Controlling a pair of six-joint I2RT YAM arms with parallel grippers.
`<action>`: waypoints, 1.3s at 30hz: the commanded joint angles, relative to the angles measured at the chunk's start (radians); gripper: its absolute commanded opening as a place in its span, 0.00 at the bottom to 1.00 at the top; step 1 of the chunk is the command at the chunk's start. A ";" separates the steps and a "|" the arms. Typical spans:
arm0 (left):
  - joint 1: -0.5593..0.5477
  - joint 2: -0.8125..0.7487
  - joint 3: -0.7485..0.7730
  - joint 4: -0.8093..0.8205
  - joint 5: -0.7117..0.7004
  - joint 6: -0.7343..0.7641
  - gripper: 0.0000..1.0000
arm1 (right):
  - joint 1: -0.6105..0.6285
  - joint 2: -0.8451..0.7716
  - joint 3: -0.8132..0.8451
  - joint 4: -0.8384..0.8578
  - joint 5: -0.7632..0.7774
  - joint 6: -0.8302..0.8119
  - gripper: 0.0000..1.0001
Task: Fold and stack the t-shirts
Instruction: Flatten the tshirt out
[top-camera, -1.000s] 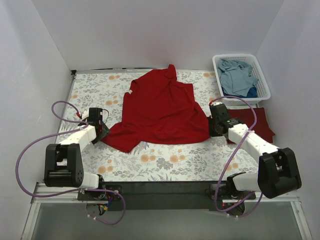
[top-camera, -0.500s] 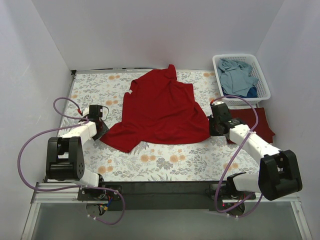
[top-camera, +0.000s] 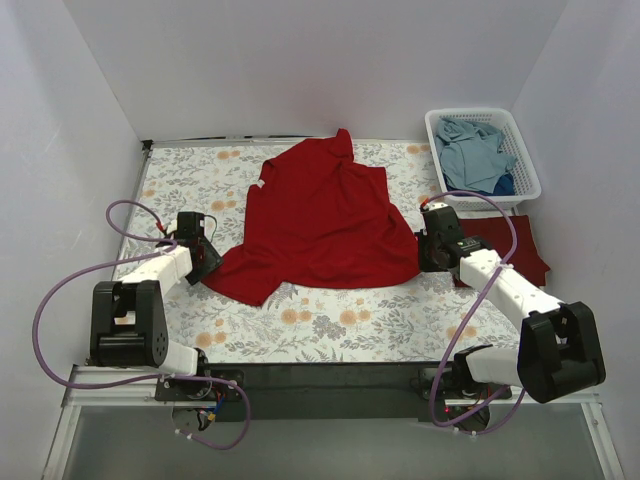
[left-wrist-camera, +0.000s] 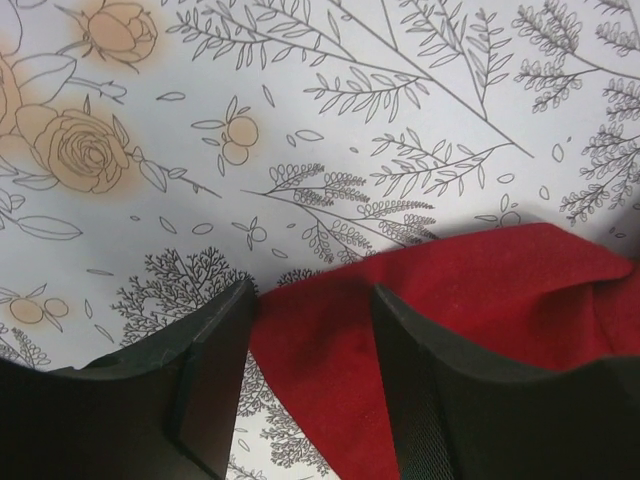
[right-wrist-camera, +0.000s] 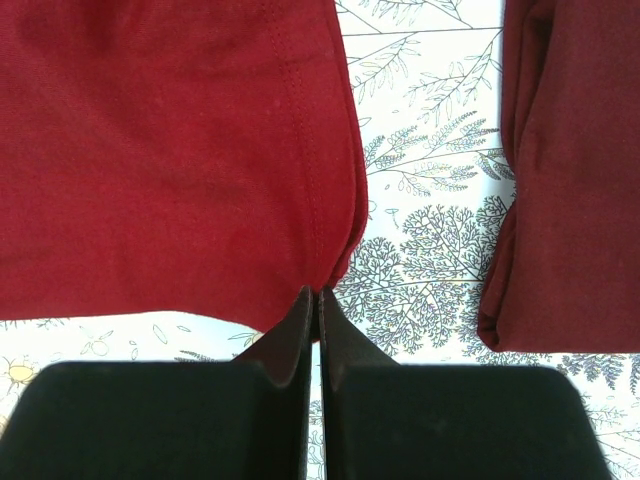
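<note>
A bright red t-shirt lies spread on the floral table. My left gripper is open at its near-left corner, with the red cloth lying between the two fingers. My right gripper is shut on the shirt's near-right hem corner. A folded maroon t-shirt lies to the right of the right gripper and also shows in the right wrist view. Dusty blue t-shirts lie in the basket.
A white lattice basket stands at the back right corner. White walls close in the table at the back and both sides. Purple cables loop beside both arms.
My left gripper has shifted a little to the right, onto the shirt's near-left corner. The right gripper and the shirt have barely moved.
</note>
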 joint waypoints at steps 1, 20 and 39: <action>0.000 -0.015 0.002 -0.108 0.021 -0.037 0.49 | -0.003 -0.033 0.002 0.021 -0.009 0.003 0.01; 0.000 0.054 0.095 -0.180 -0.056 -0.007 0.49 | -0.006 -0.070 -0.033 0.065 -0.086 -0.001 0.01; 0.000 0.102 0.132 -0.205 -0.076 -0.022 0.00 | -0.007 -0.053 -0.033 0.082 -0.110 0.002 0.01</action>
